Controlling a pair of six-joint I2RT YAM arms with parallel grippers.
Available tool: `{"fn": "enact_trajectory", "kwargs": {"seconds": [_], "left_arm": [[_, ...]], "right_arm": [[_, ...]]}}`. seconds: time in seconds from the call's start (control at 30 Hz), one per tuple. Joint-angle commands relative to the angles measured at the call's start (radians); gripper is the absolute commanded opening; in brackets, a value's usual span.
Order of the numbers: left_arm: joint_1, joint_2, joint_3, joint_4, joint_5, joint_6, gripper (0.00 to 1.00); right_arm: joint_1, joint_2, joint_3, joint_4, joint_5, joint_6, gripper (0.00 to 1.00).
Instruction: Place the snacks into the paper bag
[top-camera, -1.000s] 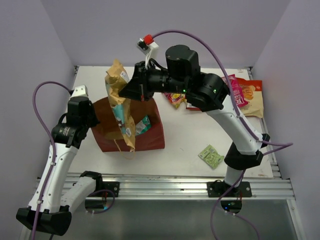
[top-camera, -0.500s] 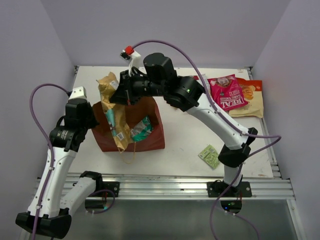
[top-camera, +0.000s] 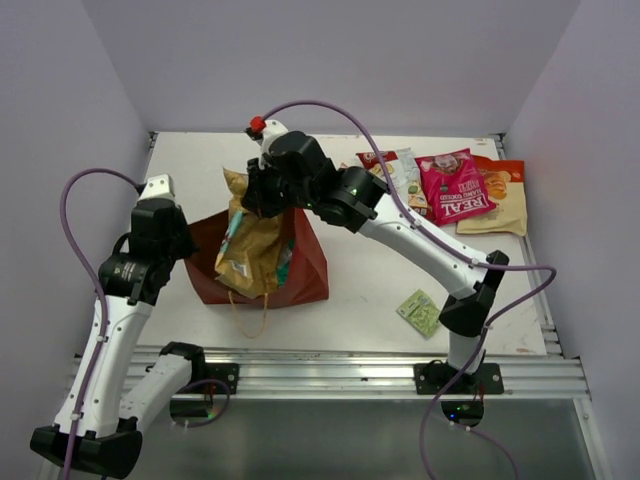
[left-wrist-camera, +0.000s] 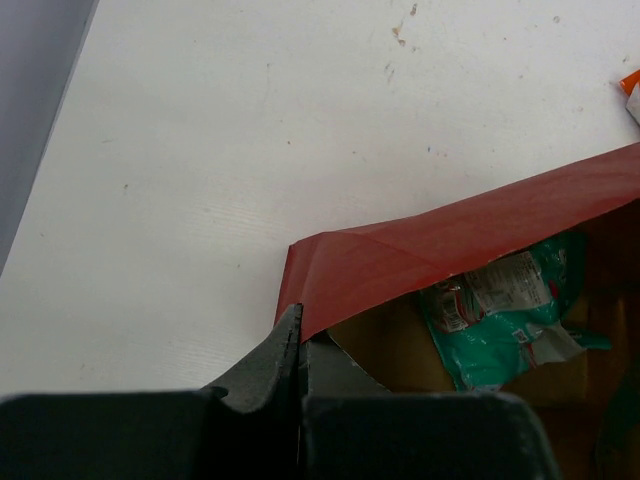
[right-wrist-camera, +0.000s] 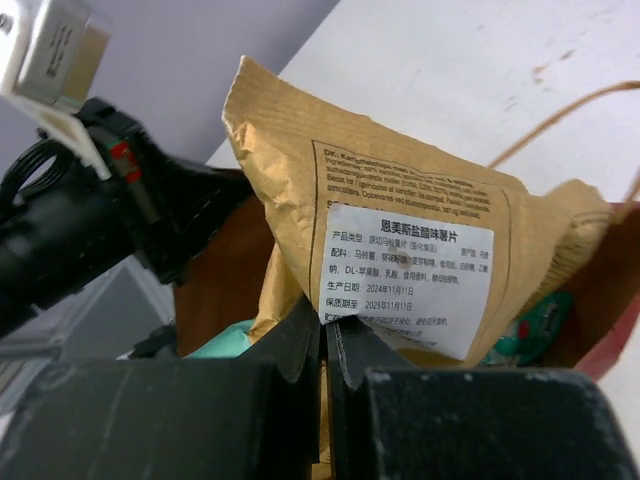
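Observation:
The dark red-brown paper bag (top-camera: 305, 270) stands at the table's left, mouth up. My right gripper (top-camera: 250, 195) is shut on the large tan kraft pouch (top-camera: 252, 248) and holds it in the bag's mouth; its white label shows in the right wrist view (right-wrist-camera: 410, 275). My left gripper (top-camera: 185, 245) is shut on the bag's rim (left-wrist-camera: 400, 250), jaws pinching the paper. A teal packet (left-wrist-camera: 505, 315) lies inside the bag. A pink-red packet (top-camera: 455, 187), an orange one (top-camera: 505, 190) and a yellow-red one (top-camera: 385, 165) lie at the back right. The green sachet (top-camera: 422, 312) lies at the front.
The bag's tan cord handle (top-camera: 250, 310) trails toward the near edge. The purple walls close in on three sides. The right arm's elbow (top-camera: 470, 305) stands near the sachet.
My right gripper has moved left and down with the tan pouch, lowering it from above the bag into the bag's mouth. My left gripper has kept hold of the rim.

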Motion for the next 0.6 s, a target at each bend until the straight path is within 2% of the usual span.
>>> {"fn": "enact_trajectory", "kwargs": {"seconds": [0.0,0.17,0.43,0.57], "left_arm": [[0.003,-0.017,-0.001,0.016,-0.026,0.016,0.0],[0.003,-0.009,-0.006,0.024,-0.022,0.021,0.0],[0.003,-0.015,-0.009,0.024,-0.028,0.024,0.0],[0.003,-0.017,-0.01,0.026,-0.029,0.025,0.0]], "right_arm": [[0.003,-0.086,0.021,-0.06,0.306,-0.03,0.0],[0.041,-0.085,0.055,-0.027,0.458,-0.051,0.0],[0.104,-0.057,0.093,0.024,0.585,-0.108,0.0],[0.153,-0.06,0.015,0.067,0.676,-0.145,0.0]]}}
